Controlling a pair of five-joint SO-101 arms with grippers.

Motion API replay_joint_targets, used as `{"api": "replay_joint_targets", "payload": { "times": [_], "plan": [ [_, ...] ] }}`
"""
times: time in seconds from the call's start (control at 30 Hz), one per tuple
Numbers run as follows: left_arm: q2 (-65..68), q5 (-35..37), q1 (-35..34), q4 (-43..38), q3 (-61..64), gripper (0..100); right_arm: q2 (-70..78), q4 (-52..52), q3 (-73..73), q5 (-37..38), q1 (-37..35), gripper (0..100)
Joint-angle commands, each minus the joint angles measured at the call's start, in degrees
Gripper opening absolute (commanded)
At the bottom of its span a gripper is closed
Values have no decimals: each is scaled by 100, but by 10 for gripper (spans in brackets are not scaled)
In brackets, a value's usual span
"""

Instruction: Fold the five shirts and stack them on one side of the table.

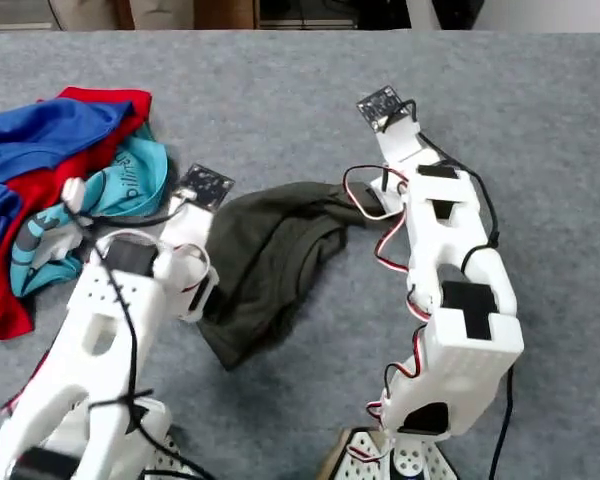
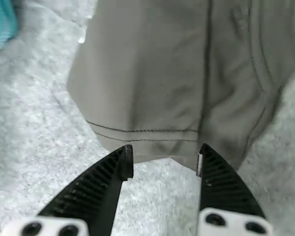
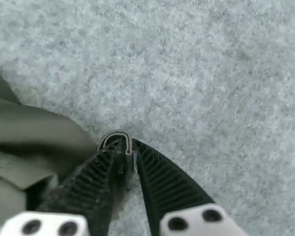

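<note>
High view: grey felt tabletop (image 1: 280, 90); teal shirt (image 1: 130, 178) bears lettering. Left tool (image 2: 164, 160) spread at the hem of the olive shirt (image 2: 162, 73), right tool (image 3: 129, 150) pressed together.

a crumpled olive shirt (image 1: 270, 258) is lying mid table (image 1: 540, 110); a blue shirt (image 1: 40, 140), red shirt (image 1: 5, 295) and teal shirt (image 1: 130, 178) are lying heaped beside it.
</note>
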Motion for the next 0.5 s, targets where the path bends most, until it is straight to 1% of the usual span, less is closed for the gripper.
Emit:
{"api": "replay_joint_targets", "payload": {
  "times": [0.0,0.17,0.3,0.47],
  "plan": [
    [286,-299,193,387,-651,215,-22,-70,-418,-26,66,3],
    [382,-563,167,484,-738,215,-22,-70,-418,-26,66,3],
    [391,-580,202,431,-615,215,-22,-70,-418,-26,66,3],
    [391,-554,167,-431,53,211,-22,-70,-418,-26,66,3]
  ]
}}
